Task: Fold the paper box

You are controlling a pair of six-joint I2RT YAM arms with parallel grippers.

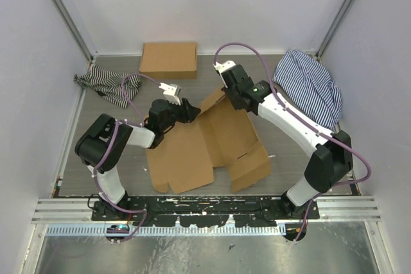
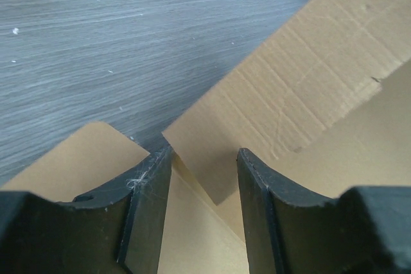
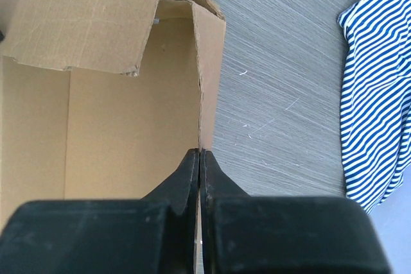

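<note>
The paper box [image 1: 212,142] lies mid-table as a brown die-cut sheet, partly raised at its far end. My right gripper [image 3: 200,152] is shut on the top edge of an upright side wall [image 3: 209,75]; a folded flap [image 3: 83,24] leans over the box's inside. In the top view, the right gripper [image 1: 226,94] sits at the box's far corner. My left gripper [image 2: 204,152] is open, and the corner of a raised flap [image 2: 308,75] points down between its fingers without being pinched. From above, the left gripper [image 1: 191,111] is at the sheet's far left edge.
A second closed brown cardboard box [image 1: 169,59] rests at the back wall. A black-and-white striped cloth [image 1: 109,86] lies at the back left. A blue-and-white striped cloth [image 1: 308,85] is heaped at the back right, close to the right arm, and shows in the right wrist view [image 3: 379,94].
</note>
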